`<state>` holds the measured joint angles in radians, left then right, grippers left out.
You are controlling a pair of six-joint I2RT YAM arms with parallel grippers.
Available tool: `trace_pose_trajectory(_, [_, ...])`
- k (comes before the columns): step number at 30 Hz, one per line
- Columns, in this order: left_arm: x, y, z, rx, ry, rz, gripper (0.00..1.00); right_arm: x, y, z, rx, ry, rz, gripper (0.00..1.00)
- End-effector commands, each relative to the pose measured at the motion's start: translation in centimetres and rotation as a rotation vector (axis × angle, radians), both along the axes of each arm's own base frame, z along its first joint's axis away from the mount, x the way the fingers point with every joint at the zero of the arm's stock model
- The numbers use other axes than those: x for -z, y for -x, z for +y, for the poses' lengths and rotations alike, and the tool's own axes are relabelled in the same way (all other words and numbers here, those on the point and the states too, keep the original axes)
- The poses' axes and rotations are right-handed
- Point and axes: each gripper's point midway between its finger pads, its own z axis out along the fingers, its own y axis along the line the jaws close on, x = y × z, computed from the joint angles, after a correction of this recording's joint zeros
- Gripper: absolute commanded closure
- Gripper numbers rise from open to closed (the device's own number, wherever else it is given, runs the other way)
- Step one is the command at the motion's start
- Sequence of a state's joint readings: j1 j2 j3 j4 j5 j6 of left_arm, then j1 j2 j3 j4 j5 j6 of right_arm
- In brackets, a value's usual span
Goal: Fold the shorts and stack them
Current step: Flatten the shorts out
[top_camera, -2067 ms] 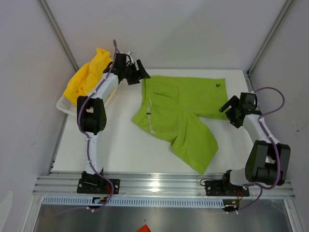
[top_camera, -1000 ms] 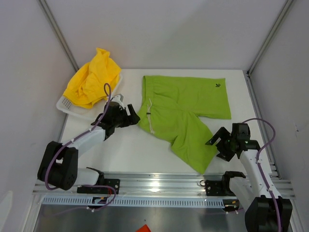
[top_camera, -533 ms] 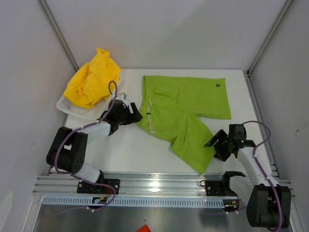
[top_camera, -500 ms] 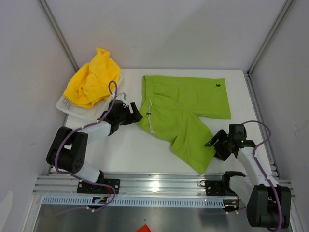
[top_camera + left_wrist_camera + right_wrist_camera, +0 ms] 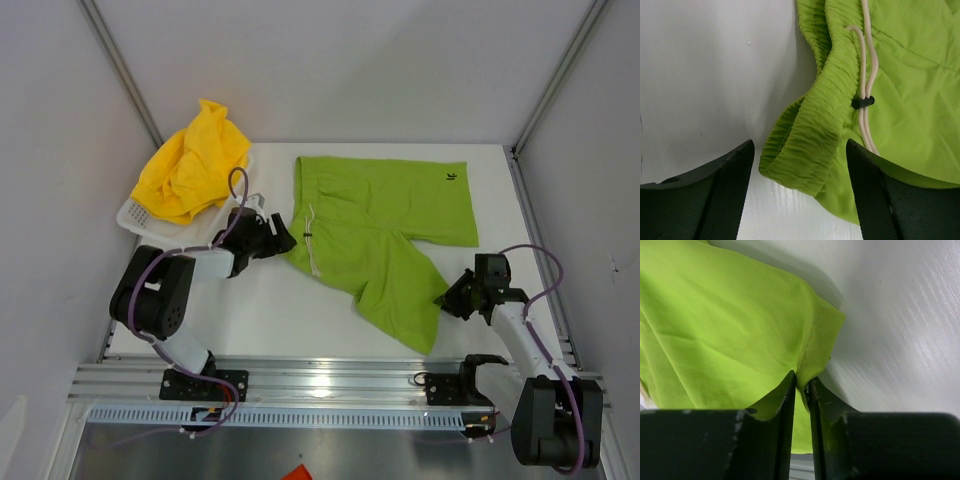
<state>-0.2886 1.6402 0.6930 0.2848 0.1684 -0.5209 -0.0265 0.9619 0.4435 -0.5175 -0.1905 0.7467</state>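
Note:
Lime green shorts (image 5: 380, 230) lie spread on the white table, with a dark logo near their far right corner. A white drawstring (image 5: 863, 80) runs along their gathered waistband (image 5: 810, 145). My left gripper (image 5: 283, 240) stands open at the waistband's near left corner, one finger on each side of it (image 5: 799, 185). My right gripper (image 5: 444, 300) is shut on the hem of the near leg, the fabric pinched between its fingers (image 5: 802, 386). Yellow shorts (image 5: 190, 165) sit heaped in the basket at the far left.
A white mesh basket (image 5: 140, 222) stands at the table's far left corner under the yellow heap. Grey walls with metal posts close in the left, right and back. An aluminium rail (image 5: 330, 385) runs along the near edge.
My right gripper has closed on the hem of the near leg. My left gripper slid right up to the waistband corner and narrowed a little.

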Motion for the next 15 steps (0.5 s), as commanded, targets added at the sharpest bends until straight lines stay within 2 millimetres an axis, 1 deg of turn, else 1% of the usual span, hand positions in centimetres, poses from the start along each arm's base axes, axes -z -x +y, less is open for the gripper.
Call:
trace_pose_trajectory(1, [-1.1, -1.5, -0.7, 0.029, 0.030, -0.079, 0.25, -1.4, -1.9, -0.4, -0.003, 0.032, -0.074, 0.83])
trace_pose_trajectory(2, [-1.0, -1.6, -0.9, 0.033, 0.036, -0.083, 0.28, -1.4, -1.9, -0.5, -0.002, 0.036, -0.076, 0.86])
trace_pose_trajectory(3, [-1.0, -1.4, -1.0, 0.040, 0.044, -0.080, 0.38, -1.5, -1.9, -0.5, -0.001, 0.041, -0.076, 0.87])
trace_pose_trajectory(4, [-0.9, -1.3, -1.0, 0.042, 0.045, -0.076, 0.44, -1.7, -2.0, -0.7, 0.001, 0.049, -0.079, 0.91])
trace_pose_trajectory(5, [-1.1, -1.3, -1.1, 0.043, 0.048, -0.081, 0.49, -1.8, -2.1, -0.8, 0.002, 0.057, -0.081, 0.92])
trace_pose_trajectory(6, [-1.1, -1.3, -1.0, 0.043, 0.047, -0.085, 0.58, -1.8, -2.0, -1.0, 0.001, 0.066, -0.077, 0.95])
trace_pose_trajectory(8, [-1.6, -1.2, -1.0, 0.044, 0.049, -0.096, 0.69, -2.0, -2.3, -1.6, 0.007, 0.101, -0.084, 0.99])
trace_pose_trajectory(9, [-1.8, -1.2, -1.1, 0.047, 0.052, -0.097, 0.79, -2.0, -2.4, -1.8, 0.007, 0.115, -0.081, 1.00])
trace_pose_trajectory(11, [-2.2, -1.1, -1.3, 0.057, 0.064, -0.101, 0.91, -2.2, -2.8, -2.1, 0.004, 0.139, -0.088, 1.00])
trace_pose_trajectory(12, [-2.6, -1.1, -1.4, 0.061, 0.070, -0.105, 1.00, -2.2, -3.0, -2.2, 0.002, 0.146, -0.089, 1.00])
trace_pose_trajectory(13, [-2.9, -0.9, -1.7, 0.076, 0.083, -0.102, 1.00, -1.9, -3.0, -2.3, 0.000, 0.156, -0.077, 1.00])
trace_pose_trajectory(15, [-3.5, -0.5, -2.0, 0.090, 0.101, -0.089, 1.00, -2.4, -3.6, -2.5, -0.008, 0.182, -0.085, 1.00])
